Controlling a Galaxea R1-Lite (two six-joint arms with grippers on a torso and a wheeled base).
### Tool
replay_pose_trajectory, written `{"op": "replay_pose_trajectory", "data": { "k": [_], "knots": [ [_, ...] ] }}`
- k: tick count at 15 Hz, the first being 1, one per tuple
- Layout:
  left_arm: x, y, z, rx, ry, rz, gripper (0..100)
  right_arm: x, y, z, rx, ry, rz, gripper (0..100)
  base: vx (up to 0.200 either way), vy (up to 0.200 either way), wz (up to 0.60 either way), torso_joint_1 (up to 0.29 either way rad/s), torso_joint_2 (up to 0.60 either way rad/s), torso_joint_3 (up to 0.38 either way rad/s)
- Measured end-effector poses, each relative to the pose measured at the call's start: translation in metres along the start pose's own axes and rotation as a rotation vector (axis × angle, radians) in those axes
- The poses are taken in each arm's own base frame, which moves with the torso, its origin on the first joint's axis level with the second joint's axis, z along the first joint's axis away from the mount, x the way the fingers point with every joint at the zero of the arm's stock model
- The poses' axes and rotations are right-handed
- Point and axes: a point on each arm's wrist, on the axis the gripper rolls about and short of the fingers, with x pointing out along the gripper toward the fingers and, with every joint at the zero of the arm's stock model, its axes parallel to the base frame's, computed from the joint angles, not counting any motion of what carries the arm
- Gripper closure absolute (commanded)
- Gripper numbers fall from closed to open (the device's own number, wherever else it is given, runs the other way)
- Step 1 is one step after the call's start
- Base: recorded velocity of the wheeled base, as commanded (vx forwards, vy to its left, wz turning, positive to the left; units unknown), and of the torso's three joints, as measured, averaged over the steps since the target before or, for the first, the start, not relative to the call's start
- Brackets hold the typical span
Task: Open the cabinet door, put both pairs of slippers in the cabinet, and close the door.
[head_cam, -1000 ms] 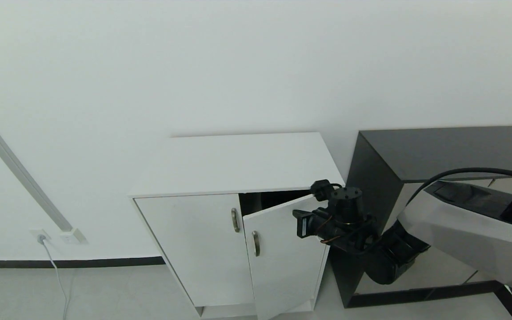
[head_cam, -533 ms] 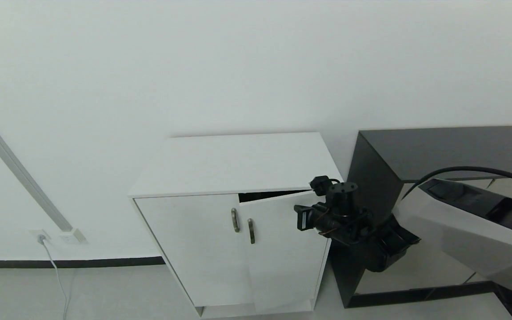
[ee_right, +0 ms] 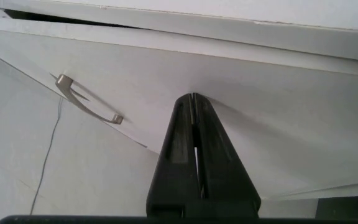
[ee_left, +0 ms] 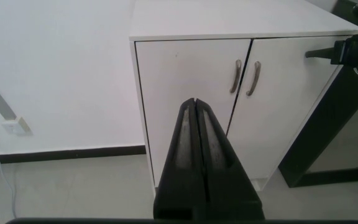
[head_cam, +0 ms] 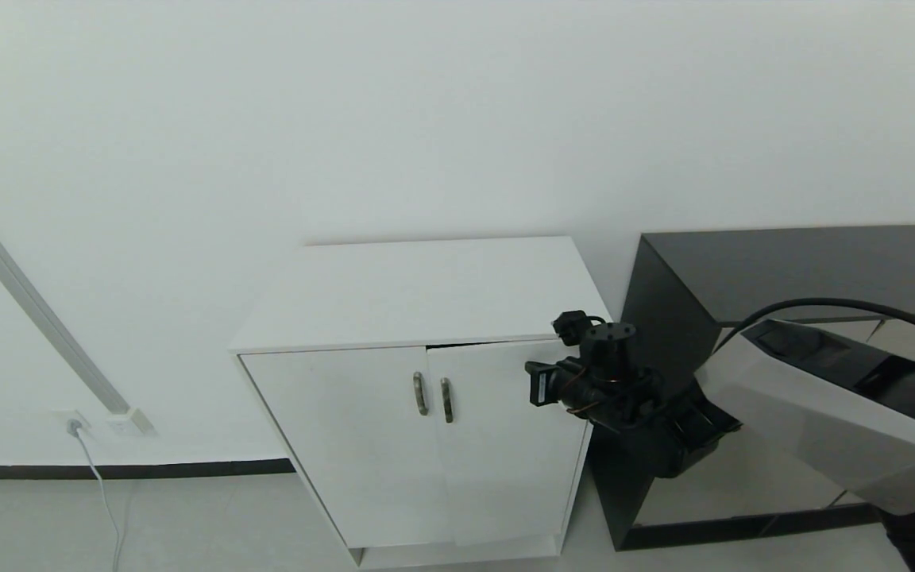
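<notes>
The white cabinet (head_cam: 426,290) stands against the wall with two doors and metal handles (head_cam: 446,400). Its right door (head_cam: 505,445) is almost flush, with a thin dark gap left along its top edge (ee_right: 55,17). My right gripper (head_cam: 538,387) is shut, and its tip (ee_right: 193,98) rests against the front of that door near its hinge side. The left gripper (ee_left: 194,102) is also shut with nothing in it. It hangs in front of the cabinet, some way back from the left door (ee_left: 191,93).
A black cabinet (head_cam: 743,270) stands directly right of the white one. On the left wall are a socket with a hanging cable (head_cam: 72,427) and a slanted conduit (head_cam: 21,294). Bare grey floor (ee_left: 73,186) lies before the cabinet.
The right door has swung from clearly ajar to nearly closed. My right gripper moved toward the cabinet with it, staying against the door's face.
</notes>
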Motion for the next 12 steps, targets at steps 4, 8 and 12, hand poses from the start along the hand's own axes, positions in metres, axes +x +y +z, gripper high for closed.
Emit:
{"op": "replay_pose_trajectory", "data": {
  "k": [4, 8, 12],
  "knots": [
    [0.0, 0.0, 0.0, 0.0, 0.0, 0.0, 100, 0.0017, 0.0, 0.0019, 0.0, -0.008, 0.001, 100, 0.0, 0.0, 0.0, 0.0, 0.0, 0.0],
    [0.0, 0.0, 0.0, 0.0, 0.0, 0.0, 100, 0.0042, -0.0026, 0.003, 0.0, -0.015, -0.002, 100, 0.0, 0.0, 0.0, 0.0, 0.0, 0.0],
    [0.0, 0.0, 0.0, 0.0, 0.0, 0.0, 100, 0.0056, -0.0039, 0.0036, 0.0, -0.019, -0.004, 100, 0.0, 0.0, 0.0, 0.0, 0.0, 0.0]
  ]
}}
